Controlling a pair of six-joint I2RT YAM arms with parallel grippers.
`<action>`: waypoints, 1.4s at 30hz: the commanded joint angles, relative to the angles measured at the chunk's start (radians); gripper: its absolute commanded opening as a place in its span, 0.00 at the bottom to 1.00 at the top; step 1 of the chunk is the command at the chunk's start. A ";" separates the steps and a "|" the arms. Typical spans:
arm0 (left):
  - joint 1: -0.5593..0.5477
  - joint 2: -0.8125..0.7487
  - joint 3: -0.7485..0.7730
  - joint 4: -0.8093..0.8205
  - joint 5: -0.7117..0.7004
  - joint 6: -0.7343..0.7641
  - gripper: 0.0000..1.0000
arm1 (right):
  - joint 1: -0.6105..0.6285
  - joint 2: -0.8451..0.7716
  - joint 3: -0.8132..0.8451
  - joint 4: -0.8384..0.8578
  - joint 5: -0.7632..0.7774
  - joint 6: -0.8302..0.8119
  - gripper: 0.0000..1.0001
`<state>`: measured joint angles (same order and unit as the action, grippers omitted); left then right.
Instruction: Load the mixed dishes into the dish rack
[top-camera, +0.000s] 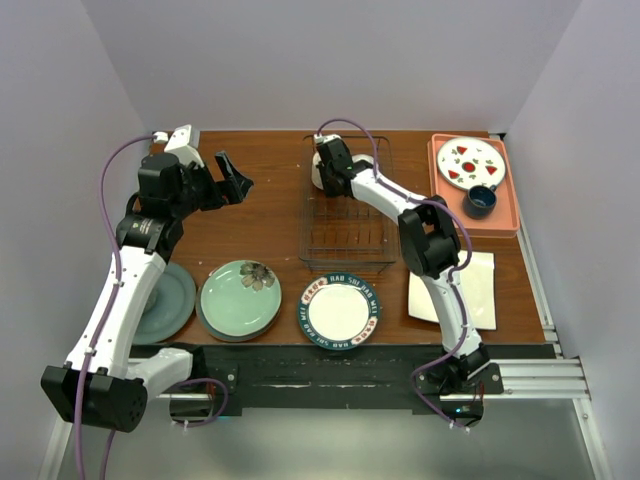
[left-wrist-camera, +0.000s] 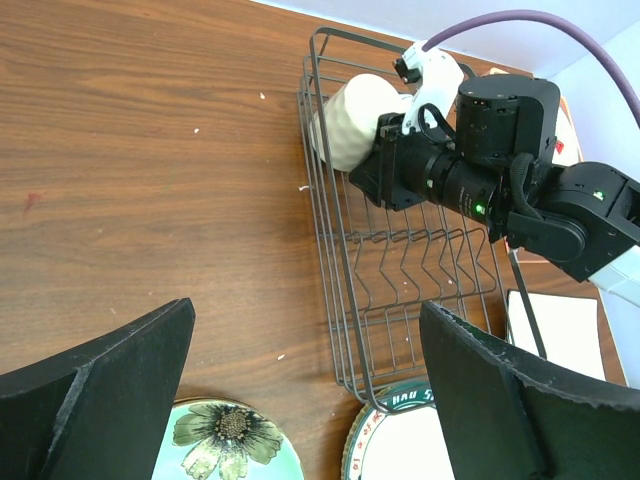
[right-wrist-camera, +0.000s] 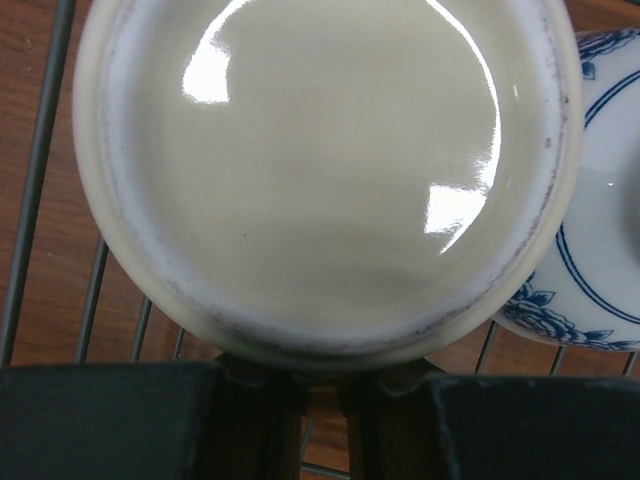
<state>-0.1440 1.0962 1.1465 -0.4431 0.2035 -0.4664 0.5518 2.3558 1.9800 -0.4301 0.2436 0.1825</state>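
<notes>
Table (top-camera: 255, 225): reddish-brown wood grain, with pale lilac walls (top-camera: 330, 60) closing it in on the left, far and right sides. Dish rack (top-camera: 345, 215) sat mid-table. Right gripper (top-camera: 322, 172) was clamped on the cream mug (left-wrist-camera: 352, 122) at the rack's far left corner, with the small blue-white patterned bowl (right-wrist-camera: 600, 230) just right of it. Left gripper (top-camera: 237, 175) hung with jaws wide apart, left of the rack.
</notes>
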 joint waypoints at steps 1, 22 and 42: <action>0.006 -0.005 -0.010 0.012 -0.007 0.018 1.00 | -0.006 -0.013 0.074 0.022 0.013 0.005 0.26; 0.006 -0.013 -0.014 0.000 -0.035 0.000 1.00 | -0.007 -0.274 -0.148 0.025 -0.041 0.057 0.87; 0.007 -0.091 -0.073 -0.060 -0.073 0.115 1.00 | -0.006 -1.117 -0.819 -0.151 -0.176 0.282 0.98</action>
<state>-0.1440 1.0103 1.0836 -0.4904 0.1230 -0.4255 0.5484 1.3983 1.2552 -0.4973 0.1074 0.3904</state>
